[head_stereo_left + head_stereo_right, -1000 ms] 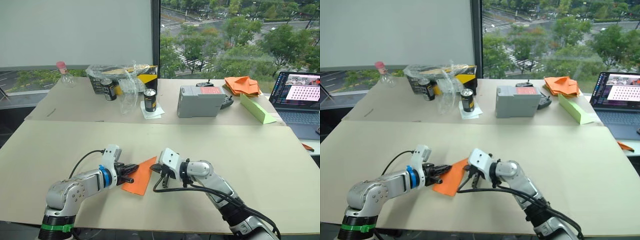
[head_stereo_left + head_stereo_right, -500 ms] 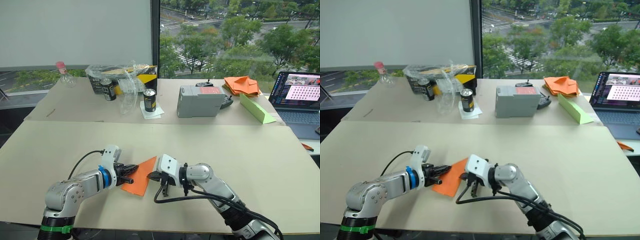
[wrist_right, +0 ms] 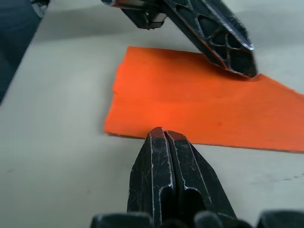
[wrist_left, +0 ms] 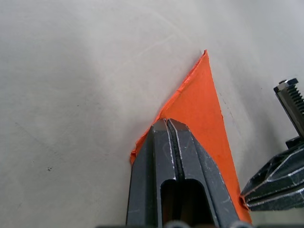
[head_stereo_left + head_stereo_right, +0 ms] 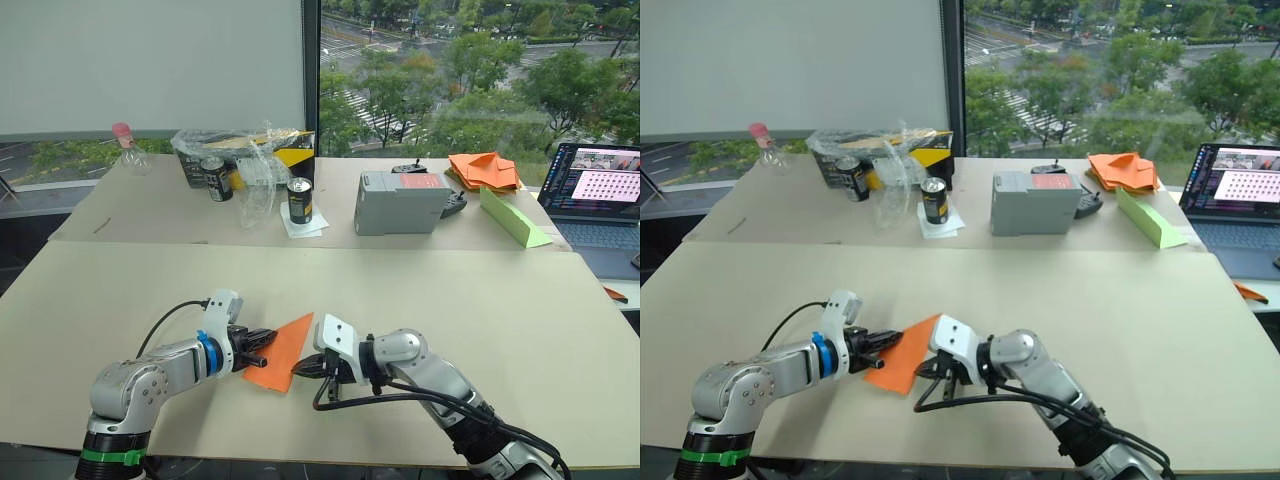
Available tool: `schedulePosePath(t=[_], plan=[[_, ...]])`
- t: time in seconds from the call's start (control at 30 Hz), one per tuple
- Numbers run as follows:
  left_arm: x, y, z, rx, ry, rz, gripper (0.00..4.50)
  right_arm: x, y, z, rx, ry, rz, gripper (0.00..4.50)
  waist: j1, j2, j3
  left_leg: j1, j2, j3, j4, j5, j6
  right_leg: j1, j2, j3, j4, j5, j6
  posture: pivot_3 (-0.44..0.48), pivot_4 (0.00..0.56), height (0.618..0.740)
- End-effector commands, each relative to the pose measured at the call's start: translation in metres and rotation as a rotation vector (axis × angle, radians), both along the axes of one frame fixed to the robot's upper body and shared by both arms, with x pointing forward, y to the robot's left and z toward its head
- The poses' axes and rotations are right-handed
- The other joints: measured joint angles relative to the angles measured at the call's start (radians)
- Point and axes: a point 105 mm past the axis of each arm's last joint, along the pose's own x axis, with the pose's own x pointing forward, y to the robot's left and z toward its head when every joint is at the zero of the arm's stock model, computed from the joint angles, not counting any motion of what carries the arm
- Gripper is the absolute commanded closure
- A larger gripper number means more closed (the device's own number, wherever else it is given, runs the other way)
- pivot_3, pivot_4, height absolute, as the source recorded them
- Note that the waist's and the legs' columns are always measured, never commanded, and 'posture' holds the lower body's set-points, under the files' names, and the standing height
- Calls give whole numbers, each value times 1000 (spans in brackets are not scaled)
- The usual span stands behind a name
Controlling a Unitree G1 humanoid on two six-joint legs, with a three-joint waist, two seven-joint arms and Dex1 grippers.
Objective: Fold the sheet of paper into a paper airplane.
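Our left gripper [image 4: 173, 124], fingers together, presses the flat orange pointed sheet of paper [image 5: 282, 350] on the beige table [image 5: 520, 320]. Its long axis runs toward one o'clock. Our right gripper [image 3: 164, 134], also closed, sits nearer its long edge, at five o'clock.

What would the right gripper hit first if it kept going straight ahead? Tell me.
Likely the near edge of the folded orange sheet of paper, lying just ahead of the right gripper; beyond it, the left gripper presses on that sheet.
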Motion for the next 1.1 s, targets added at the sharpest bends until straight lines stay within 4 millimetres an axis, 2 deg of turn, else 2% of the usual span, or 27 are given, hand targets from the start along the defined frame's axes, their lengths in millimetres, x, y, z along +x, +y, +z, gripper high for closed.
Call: schedulePosePath(t=[0.03, 0.6, 1.1], plan=[[-5, 5, -18, 42, 83, 19, 4500, -15, 2, -19, -40, 106, 54, 4483, 0, 0, 0, 0, 0, 0, 0, 0, 0, 0, 0, 0, 0, 0, 0, 0, 150, 740], [-7, 5, -18, 40, 85, 25, 4500, -16, 10, -24, -41, 141, 83, 4483, -1, 0, 0, 0, 0, 0, 0, 0, 0, 0, 0, 0, 0, 0, 0, 0, 150, 740], [-9, 5, -19, 43, 88, 25, 4500, -16, 2, -38, -84, 160, 66, 4483, -1, 0, -1, 2, 0, 0, -1, 0, 0, 1, 0, 0, 0, 0, 0, 0, 150, 740]])
